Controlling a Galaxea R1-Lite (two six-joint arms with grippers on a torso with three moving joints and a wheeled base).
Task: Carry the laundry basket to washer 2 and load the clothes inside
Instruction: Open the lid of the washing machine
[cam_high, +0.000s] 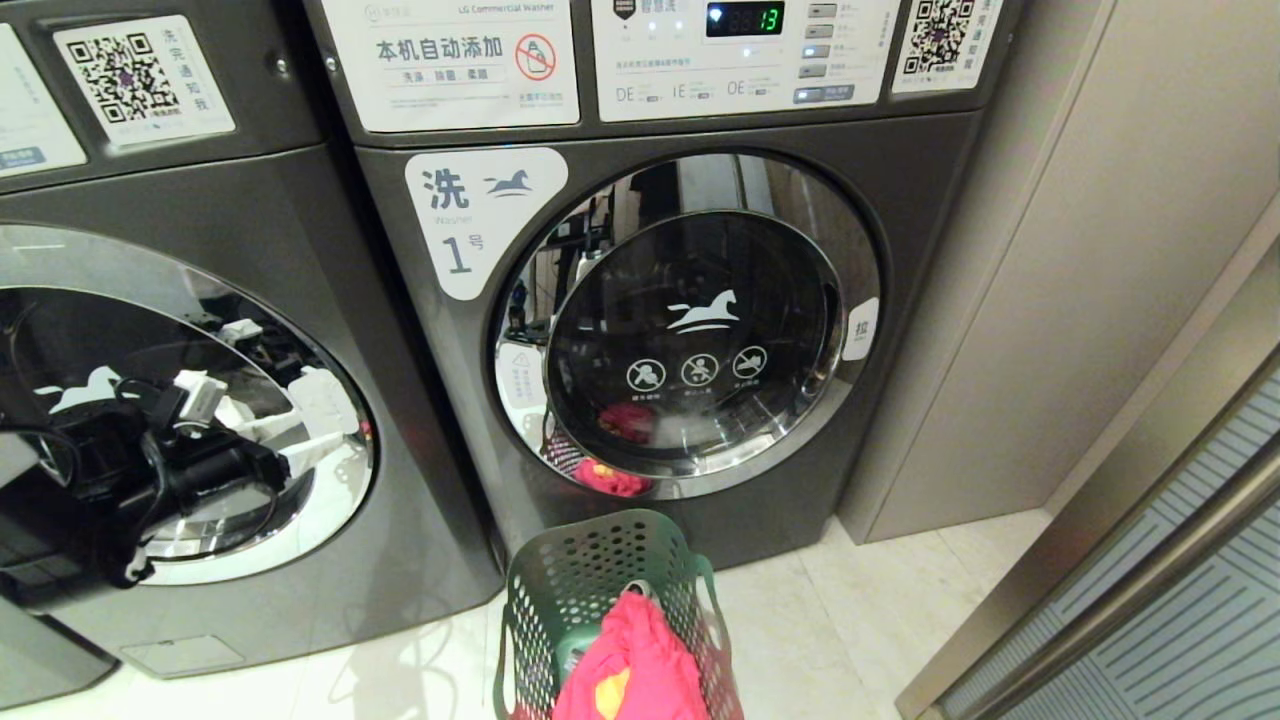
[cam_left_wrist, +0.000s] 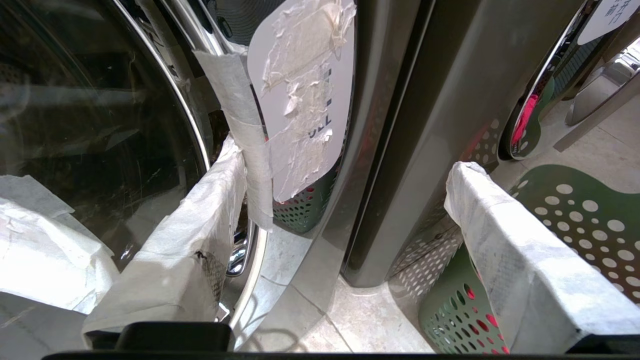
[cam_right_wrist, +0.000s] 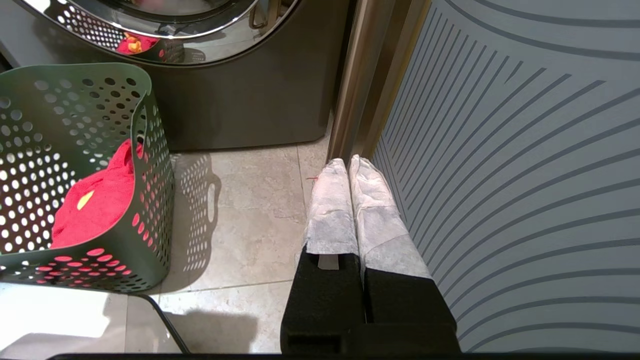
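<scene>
Now the left gripper reaches for the door edge of the left-hand washer, basket set down.

Its padded fingers are spread wide, one close against the chrome door rim beside a taped white label, nothing held. This looks like the door-opening step; next, a finger must likely hook the door's edge and pull (its numeral is not visible; the neighbour reads 1). On the floor before washer 1 stands the laundry basket, dark green and perforated, with the clothes, bright pink-red with a yellow patch, inside. Pressed together and empty, the right gripper hangs near the floor.
</scene>
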